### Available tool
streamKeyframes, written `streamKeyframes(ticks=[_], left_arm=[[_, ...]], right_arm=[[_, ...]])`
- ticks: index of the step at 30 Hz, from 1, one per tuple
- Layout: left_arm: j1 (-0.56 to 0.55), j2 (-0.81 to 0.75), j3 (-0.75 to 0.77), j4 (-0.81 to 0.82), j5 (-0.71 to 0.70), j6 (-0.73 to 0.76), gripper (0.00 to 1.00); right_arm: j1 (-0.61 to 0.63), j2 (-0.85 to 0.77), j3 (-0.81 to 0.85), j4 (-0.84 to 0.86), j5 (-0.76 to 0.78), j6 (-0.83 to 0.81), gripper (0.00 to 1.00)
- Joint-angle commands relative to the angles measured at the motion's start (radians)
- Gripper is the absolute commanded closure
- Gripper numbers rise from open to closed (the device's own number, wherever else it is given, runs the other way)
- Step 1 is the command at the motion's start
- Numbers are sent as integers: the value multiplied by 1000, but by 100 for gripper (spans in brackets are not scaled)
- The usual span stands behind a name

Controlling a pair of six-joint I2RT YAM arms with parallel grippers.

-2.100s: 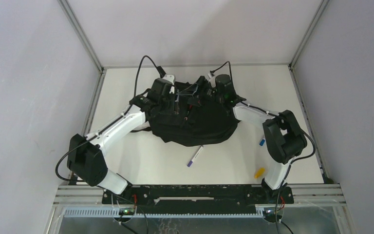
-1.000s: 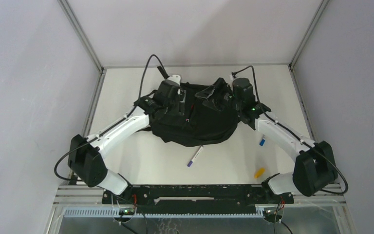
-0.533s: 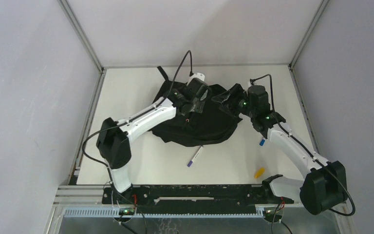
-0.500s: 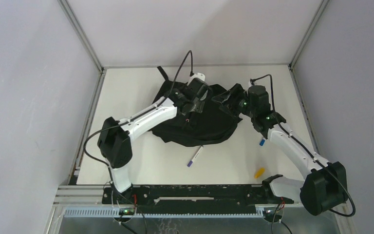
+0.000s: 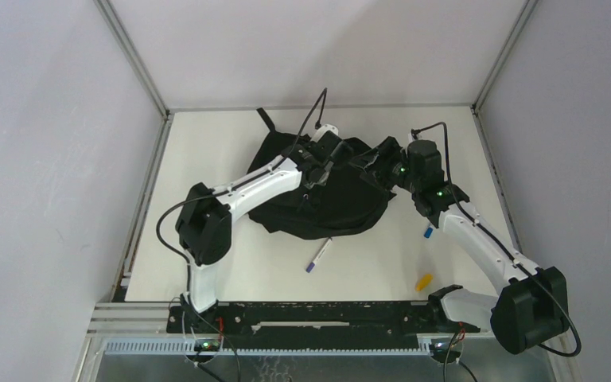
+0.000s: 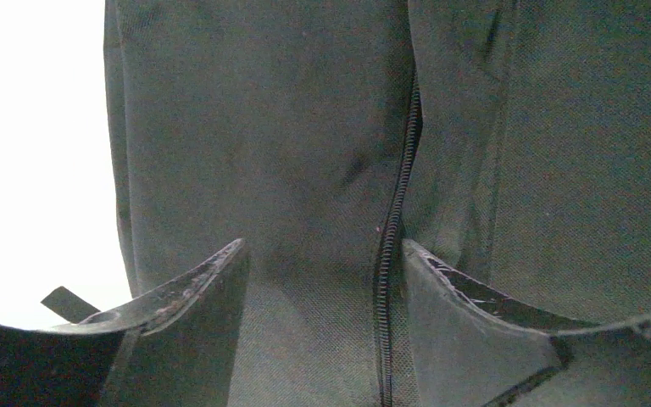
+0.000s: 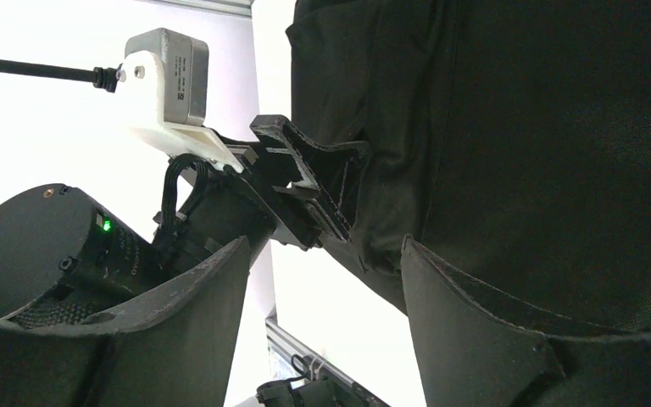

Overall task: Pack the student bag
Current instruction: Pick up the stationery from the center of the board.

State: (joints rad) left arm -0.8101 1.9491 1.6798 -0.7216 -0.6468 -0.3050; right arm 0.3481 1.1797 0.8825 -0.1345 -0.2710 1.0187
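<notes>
Sprawling student bag [image 5: 326, 199] lies beneath left gripper [image 6: 322, 248].

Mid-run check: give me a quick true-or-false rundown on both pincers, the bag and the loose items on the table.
1. The left pincer is open above the student bag, with a zip showing between its fingers. True.
2. The pen is inside the bag. False: it lies on the table at the bag's near edge.
3. The right pincer grips the yellow item. False: it is open beside the bag, and the yellow item lies on the table near the right arm's base.
4. Both pincers are at the bag. True.
</notes>
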Motion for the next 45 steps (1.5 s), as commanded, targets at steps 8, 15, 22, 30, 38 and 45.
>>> streamKeyframes(ticks=[8, 15, 22, 30, 38, 45], left_arm=[[35, -14, 54, -12, -86, 14, 48], [37, -37, 42, -4, -55, -2, 92], [37, -137, 22, 32, 5, -11, 100], [70, -317, -161, 218, 219, -48, 100], [95, -326, -191, 246, 298, -61, 100], [107, -317, -181, 230, 374, -78, 100]], right_arm=[[-4, 7, -1, 39, -10, -5, 26], [-4, -1, -1, 10, 16, -30, 26], [-6, -79, -1, -128, 124, -145, 26], [-65, -237, -30, -553, 551, -292, 28], [-286, -295, -144, -682, 583, -245, 31], [-437, -203, -175, -605, 487, -371, 33]])
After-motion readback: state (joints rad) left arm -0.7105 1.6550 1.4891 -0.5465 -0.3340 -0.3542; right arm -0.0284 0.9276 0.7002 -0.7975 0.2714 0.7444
